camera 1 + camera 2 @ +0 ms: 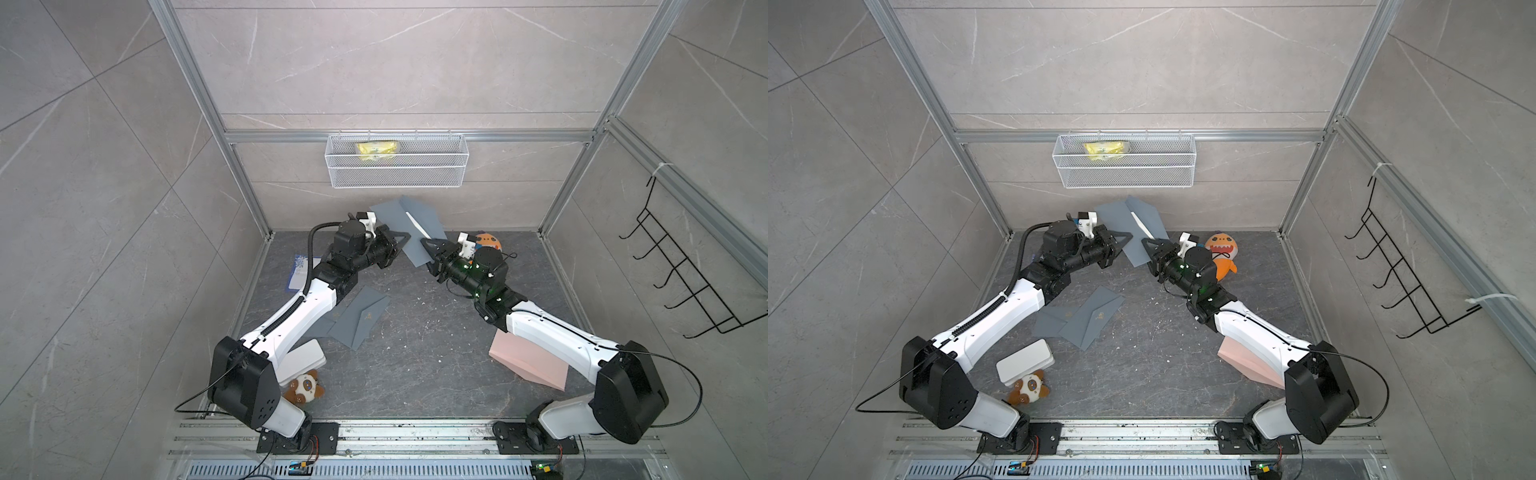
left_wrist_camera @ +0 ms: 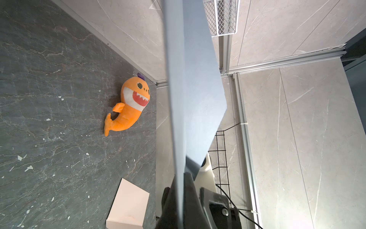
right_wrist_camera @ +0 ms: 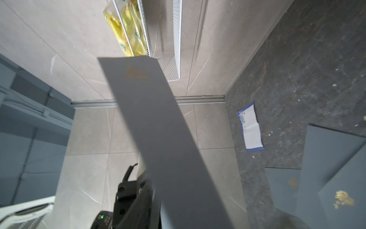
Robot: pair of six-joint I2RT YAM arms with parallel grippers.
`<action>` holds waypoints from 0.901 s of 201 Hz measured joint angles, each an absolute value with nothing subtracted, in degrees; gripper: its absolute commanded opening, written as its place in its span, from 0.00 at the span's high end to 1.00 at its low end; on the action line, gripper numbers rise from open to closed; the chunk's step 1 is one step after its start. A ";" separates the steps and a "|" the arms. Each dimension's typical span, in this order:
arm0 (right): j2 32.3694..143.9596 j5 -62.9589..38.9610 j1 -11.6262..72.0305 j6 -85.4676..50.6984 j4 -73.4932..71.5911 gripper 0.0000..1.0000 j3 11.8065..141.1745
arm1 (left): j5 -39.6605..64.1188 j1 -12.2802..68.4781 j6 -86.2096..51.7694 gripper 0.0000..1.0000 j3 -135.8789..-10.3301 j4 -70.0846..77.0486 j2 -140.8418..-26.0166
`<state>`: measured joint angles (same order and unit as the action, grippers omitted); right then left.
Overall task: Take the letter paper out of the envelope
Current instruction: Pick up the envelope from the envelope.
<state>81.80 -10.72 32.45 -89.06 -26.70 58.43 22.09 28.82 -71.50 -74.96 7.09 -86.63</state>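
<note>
Grip matters most here: my left jaws are clamped together on one edge of the slate-grey paper envelope (image 1: 401, 228), which hangs in the air near the back wall, well above the dark stone surface (image 1: 415, 365). What I take for the white folded letter paper (image 1: 417, 225) shows as a thin strip at the envelope's mouth in both top views, the rest hidden inside. My right jaws sit at the near end of that strip, touching it or just beside it; whether they are apart or pinching I cannot tell, because the right wrist view is blurred. To do this well I should hold the left clamp firm on the envelope alone, close the right tips on the white edge only, not on the grey wall beneath, then draw along the strip's own line, away from the left arm, slowly, so nothing tears or drags.
</note>
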 measured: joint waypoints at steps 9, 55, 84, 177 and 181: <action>80.84 -11.20 32.14 -87.72 -24.95 0.48 58.43 | 22.87 28.18 -71.18 1.00 -74.96 6.61 -86.61; 77.19 -13.72 28.25 -67.00 -0.58 0.41 68.23 | 30.76 24.64 -66.30 1.00 -75.33 1.02 -86.59; 77.58 -14.87 28.16 -50.81 16.40 0.40 79.70 | 35.51 24.49 -61.08 1.00 -75.70 -3.81 -86.26; 76.29 -15.14 28.16 -26.87 37.15 0.35 80.66 | 46.15 24.67 -49.76 1.00 -80.99 -9.85 -85.95; 76.16 -15.49 28.14 -26.68 37.15 0.35 80.66 | 46.54 24.67 -49.74 1.00 -80.97 -9.78 -85.97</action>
<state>76.16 -15.49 28.14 -26.68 37.15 80.66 46.54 24.67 -49.74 -80.97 -9.78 -85.97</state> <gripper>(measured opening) 0.649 0.048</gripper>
